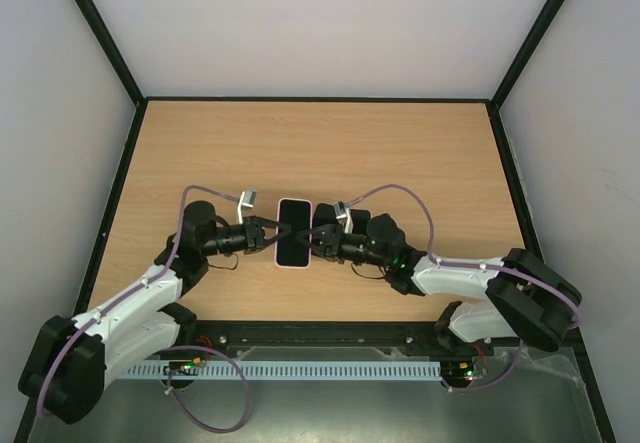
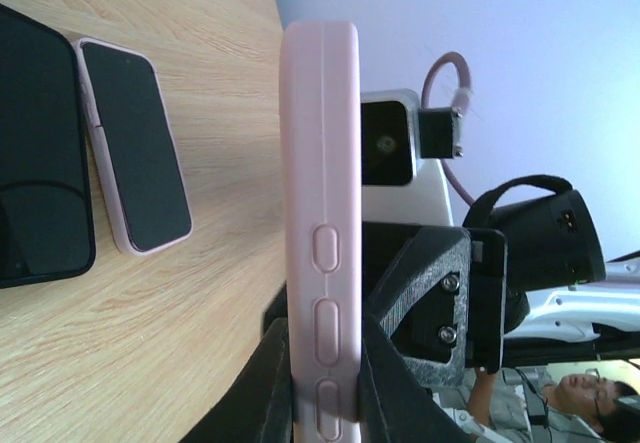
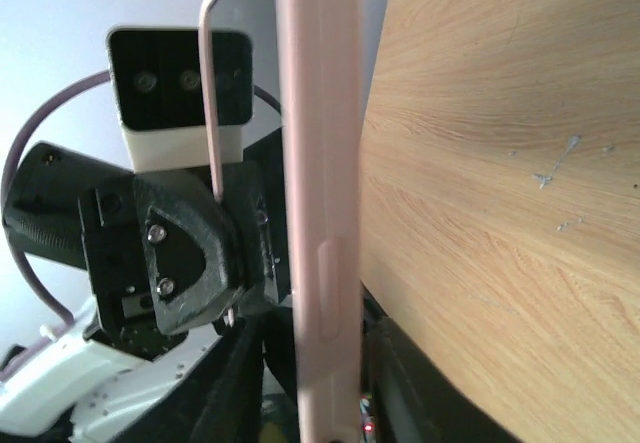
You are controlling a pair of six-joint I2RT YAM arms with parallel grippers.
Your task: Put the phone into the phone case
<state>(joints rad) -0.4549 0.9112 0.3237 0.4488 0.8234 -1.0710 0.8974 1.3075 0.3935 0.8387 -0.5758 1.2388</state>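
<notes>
Left fingers (image 1: 266,227) and right fingers (image 1: 322,243) point at each other from opposite sides when seen from above. The pink phone case (image 1: 293,233) lies flat between their tips, its face dark inside a pale rim, over the middle of the desk (image 1: 400,153).

From the left wrist, the left fingers are clamped on the case's long edge, one on each face, at the stretch with the side buttons. Past the fingertips and lower down, a black phone (image 2: 40,153) lies flat on the desk. Just beside it lies a second pink-rimmed slab (image 2: 135,148) with a dark face; whether the two touch I cannot tell.

From the right wrist, the right fingers stand on either side of the case's opposite edge, close against it. Whether they press on it I cannot tell. Straight ahead of them, the left fingers hold the far edge.
</notes>
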